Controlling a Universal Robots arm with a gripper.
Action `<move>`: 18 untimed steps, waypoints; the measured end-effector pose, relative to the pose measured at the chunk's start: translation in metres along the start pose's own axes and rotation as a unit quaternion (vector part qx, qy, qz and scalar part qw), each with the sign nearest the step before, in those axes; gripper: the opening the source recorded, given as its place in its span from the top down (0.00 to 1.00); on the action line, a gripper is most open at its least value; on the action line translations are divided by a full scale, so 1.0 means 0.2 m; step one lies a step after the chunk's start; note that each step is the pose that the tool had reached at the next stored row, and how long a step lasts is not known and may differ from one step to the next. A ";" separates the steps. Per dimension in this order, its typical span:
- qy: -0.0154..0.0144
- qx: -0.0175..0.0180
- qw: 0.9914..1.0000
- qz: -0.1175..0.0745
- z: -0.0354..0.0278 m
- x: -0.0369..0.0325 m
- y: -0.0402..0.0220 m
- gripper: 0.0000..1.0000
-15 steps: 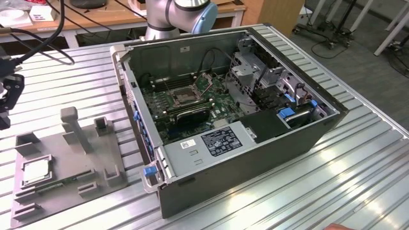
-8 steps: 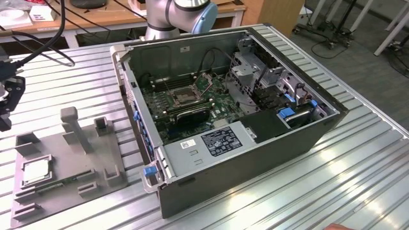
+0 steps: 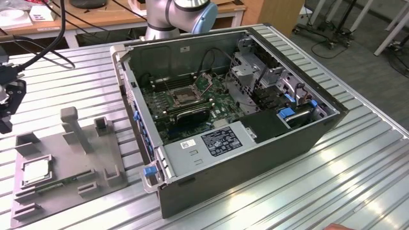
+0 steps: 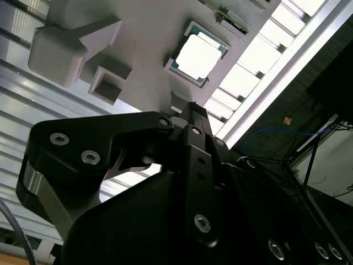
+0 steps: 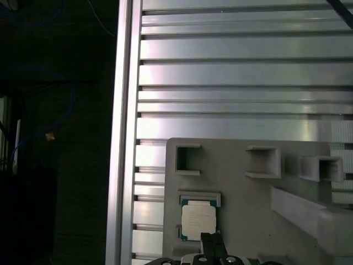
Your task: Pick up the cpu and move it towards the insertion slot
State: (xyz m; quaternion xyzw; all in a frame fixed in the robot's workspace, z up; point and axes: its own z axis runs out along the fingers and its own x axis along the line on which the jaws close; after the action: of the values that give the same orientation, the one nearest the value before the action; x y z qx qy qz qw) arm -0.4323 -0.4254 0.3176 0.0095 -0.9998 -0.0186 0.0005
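— How far along is it?
— The pick-up is not yet done. The cpu [image 3: 36, 170] lies in its grey holder [image 3: 70, 191], well apart from the slot [image 3: 183, 97] inside the case [image 3: 255, 158].
— And the gripper [image 3: 7, 109]?
— It hovers over the holder and carries nothing. I cannot tell how wide it is open.

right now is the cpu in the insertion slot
No, the cpu lies in the grey holder on the table, outside the computer case.
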 end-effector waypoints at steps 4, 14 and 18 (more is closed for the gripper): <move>0.000 0.000 1.000 0.000 0.009 0.002 -0.013 0.89; 0.000 0.000 1.000 0.000 0.038 0.008 -0.029 0.89; 0.000 0.000 1.000 0.000 0.039 0.008 -0.029 0.89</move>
State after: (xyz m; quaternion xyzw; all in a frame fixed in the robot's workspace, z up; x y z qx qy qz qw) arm -0.4337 -0.4310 0.3096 0.0095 -0.9998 -0.0186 0.0005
